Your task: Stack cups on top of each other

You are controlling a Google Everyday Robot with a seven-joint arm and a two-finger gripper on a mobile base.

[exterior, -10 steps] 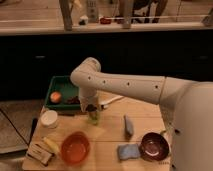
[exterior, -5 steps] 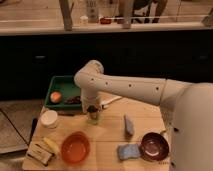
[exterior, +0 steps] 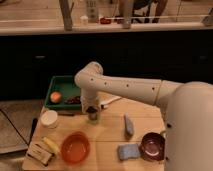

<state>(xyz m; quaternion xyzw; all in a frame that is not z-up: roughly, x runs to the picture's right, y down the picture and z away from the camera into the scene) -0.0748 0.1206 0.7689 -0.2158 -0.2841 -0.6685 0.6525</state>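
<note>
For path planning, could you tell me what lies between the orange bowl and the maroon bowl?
In the camera view, a blue sponge lies between them; the tool sits farther back, at the green cup.

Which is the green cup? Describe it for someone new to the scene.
Start at the wooden table, then the green tray at its far-left corner. Just right of the tray's near edge, directly under the gripper, stands the pale green cup. It is far smaller and narrower than the orange bowl in front of it.
</note>
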